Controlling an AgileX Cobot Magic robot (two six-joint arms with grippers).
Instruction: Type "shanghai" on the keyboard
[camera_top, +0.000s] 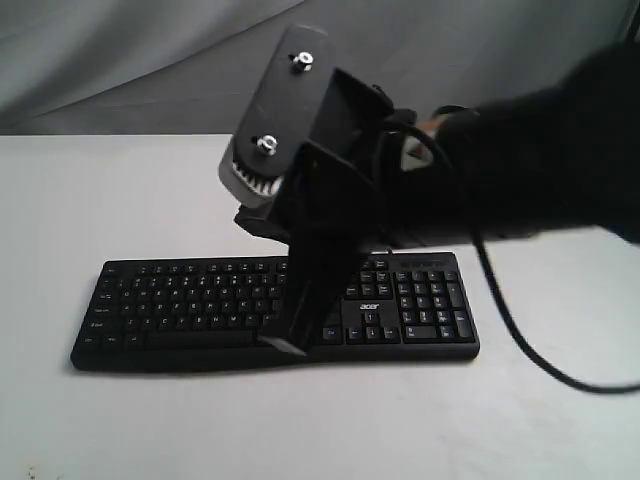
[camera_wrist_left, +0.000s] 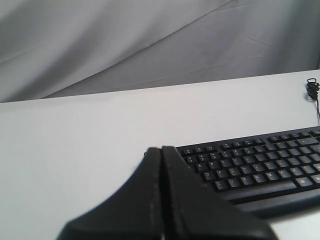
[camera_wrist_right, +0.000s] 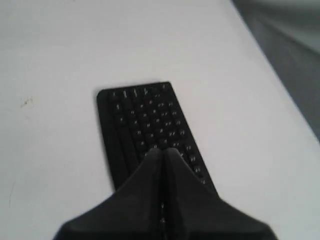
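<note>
The black keyboard (camera_top: 180, 300) lies flat on the white table, with its number pad and white acer logo (camera_top: 369, 292) at the right end. My right gripper (camera_top: 285, 342) reaches in from the right and points down at a slant. Its shut tips are high above the table. In the right wrist view the keyboard (camera_wrist_right: 145, 120) runs lengthwise under the shut right gripper (camera_wrist_right: 163, 150). My left gripper (camera_wrist_left: 161, 148) is shut and empty, hovering by the left end of the keyboard (camera_wrist_left: 250, 165). The exterior view does not show it.
The white table (camera_top: 100, 200) extends all round the keyboard. A grey cloth backdrop (camera_top: 150, 60) hangs behind. A black cable (camera_top: 520, 340) loops down from the right arm across the table at the right. A small black cable end (camera_wrist_left: 312, 90) lies behind the keyboard.
</note>
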